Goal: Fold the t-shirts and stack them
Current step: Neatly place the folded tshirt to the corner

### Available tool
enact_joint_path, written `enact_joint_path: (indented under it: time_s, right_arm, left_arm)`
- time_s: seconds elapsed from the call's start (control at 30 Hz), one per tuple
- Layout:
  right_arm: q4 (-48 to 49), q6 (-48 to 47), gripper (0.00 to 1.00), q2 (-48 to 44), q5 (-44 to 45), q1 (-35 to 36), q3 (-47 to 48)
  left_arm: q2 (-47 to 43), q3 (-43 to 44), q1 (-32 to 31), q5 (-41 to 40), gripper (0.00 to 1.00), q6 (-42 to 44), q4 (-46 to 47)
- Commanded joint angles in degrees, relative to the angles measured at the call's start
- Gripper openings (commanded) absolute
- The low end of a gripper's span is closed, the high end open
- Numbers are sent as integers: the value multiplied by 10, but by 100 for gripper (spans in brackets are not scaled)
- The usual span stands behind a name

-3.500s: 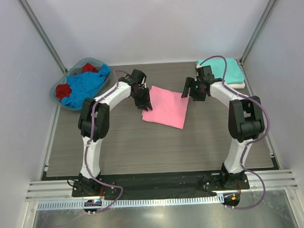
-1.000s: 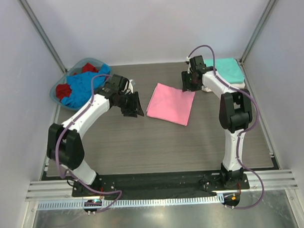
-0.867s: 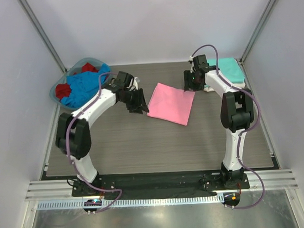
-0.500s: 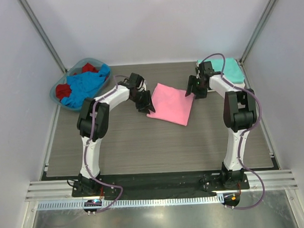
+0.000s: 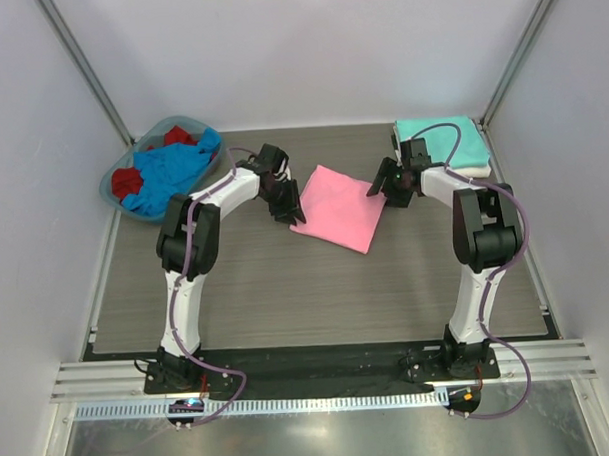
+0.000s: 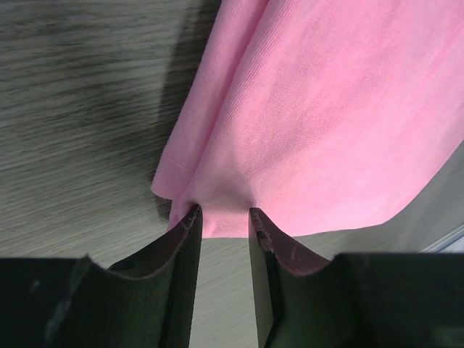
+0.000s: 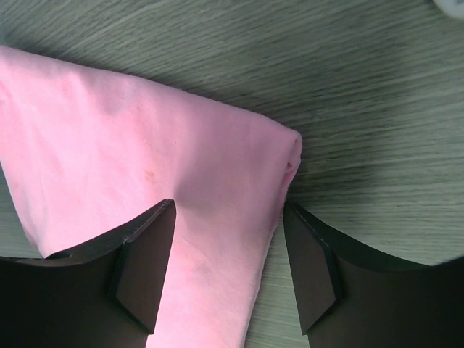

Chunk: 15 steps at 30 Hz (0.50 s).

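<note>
Left gripper (image 6: 225, 212) is down at the near-left corner of the pink shirt (image 5: 339, 209), its two dark fingers (image 6: 181, 246) only a narrow gap apart. The hemmed corner of the cloth puckers right at the fingertips and fills the space between them. Whether they are actually pinching the cloth or just resting against its edge cannot be told from the wrist view. Bare table (image 5: 287, 289) shows in the gap behind the tips.

Right gripper (image 7: 228, 204) is at the opposite, far-right corner of the same shirt, with its fingers spread wide. One finger sits over the cloth and the other is just off the folded edge, above the wood-grain surface, so the rounded corner of the fold lies between them unclamped.

The pink shirt itself is folded into a flat, slightly skewed rectangle. It lies on the table about midway between the two arms, turned at an angle to the table's edges.

Farther back on the left, a basket (image 5: 111, 178) stands at the table's far corner. A crumpled blue shirt (image 5: 172, 168) is heaped in it and a red shirt (image 5: 126, 182) shows beside and behind the blue. At the far right corner a folded teal shirt (image 5: 444, 141) lies on top of a folded white shirt (image 5: 478, 169), just behind the right arm's wrist.
</note>
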Motion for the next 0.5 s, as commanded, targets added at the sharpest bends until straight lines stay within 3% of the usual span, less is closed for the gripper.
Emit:
enact_joint_path:
  time_s: [0.0, 0.3, 0.47]
  right_arm:
    - [40, 0, 67, -9, -13, 4, -11]
    - [83, 3, 63, -7, -35, 10, -47]
    - [99, -26, 49, -5, -32, 10, -49]
  left_arm:
    - [4, 7, 7, -38, 34, 19, -21]
    - [1, 5, 8, -41, 34, 15, -21]
    - [-3, 1, 8, -44, 34, 14, -22]
